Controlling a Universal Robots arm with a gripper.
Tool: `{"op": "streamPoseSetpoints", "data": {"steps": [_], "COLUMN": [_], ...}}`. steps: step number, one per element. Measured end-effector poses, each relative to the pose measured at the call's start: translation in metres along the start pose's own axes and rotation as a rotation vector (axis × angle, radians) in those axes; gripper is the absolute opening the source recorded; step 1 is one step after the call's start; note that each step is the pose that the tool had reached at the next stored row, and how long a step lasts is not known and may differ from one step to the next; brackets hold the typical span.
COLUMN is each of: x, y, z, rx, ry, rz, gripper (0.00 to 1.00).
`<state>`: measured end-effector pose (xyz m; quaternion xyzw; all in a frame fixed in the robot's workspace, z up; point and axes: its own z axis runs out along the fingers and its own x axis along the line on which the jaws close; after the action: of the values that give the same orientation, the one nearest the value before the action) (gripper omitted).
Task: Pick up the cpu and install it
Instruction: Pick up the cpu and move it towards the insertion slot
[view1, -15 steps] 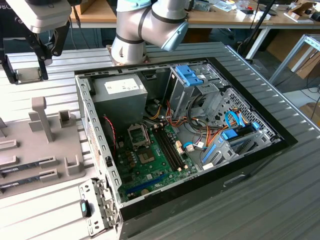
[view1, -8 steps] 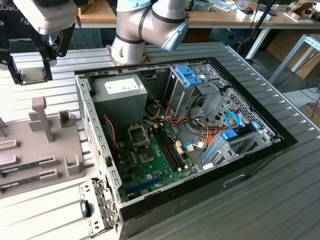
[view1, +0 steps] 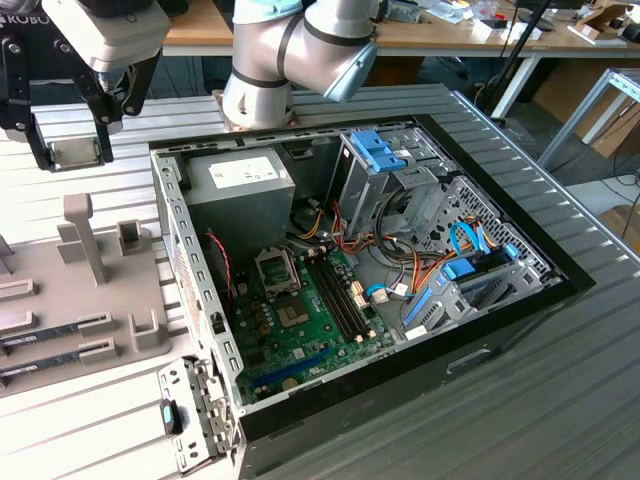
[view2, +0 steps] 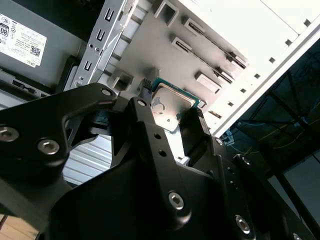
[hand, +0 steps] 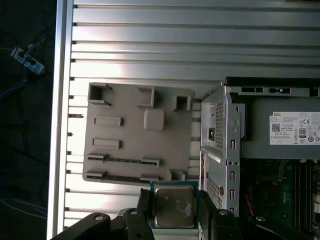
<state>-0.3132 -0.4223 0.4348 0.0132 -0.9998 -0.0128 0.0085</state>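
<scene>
Clamping the cpu (hand: 173, 206), at bottom centre of the first wrist view, between narrow jaws of the gripper (view1: 75, 150), hovering over the bench (hand: 130, 45) near the grey tray (hand: 125, 135). Probably carrying, not yet installing; calling for squaring the chip above the socket (view1: 275, 268) in the case (view1: 420, 385).

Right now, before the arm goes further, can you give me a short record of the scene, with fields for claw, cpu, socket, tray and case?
claw: shut on the cpu, raised over the table, at the exterior view's left of the case
cpu: held in the claw, metal top visible in both wrist views
socket: on the green motherboard inside the case, apart from the claw
tray: grey, on the table beside the case; memory sticks lie in its slots
case: open, lying on its side
</scene>
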Motion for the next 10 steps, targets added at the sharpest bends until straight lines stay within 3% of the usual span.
{"op": "streamPoseSetpoints", "data": {"steps": [10], "x": [-0.0117], "y": [-0.0052], "z": [0.0004], "rx": [-0.0001], "ry": [-0.0001], "rz": [0.0], "gripper": [0.47]}}
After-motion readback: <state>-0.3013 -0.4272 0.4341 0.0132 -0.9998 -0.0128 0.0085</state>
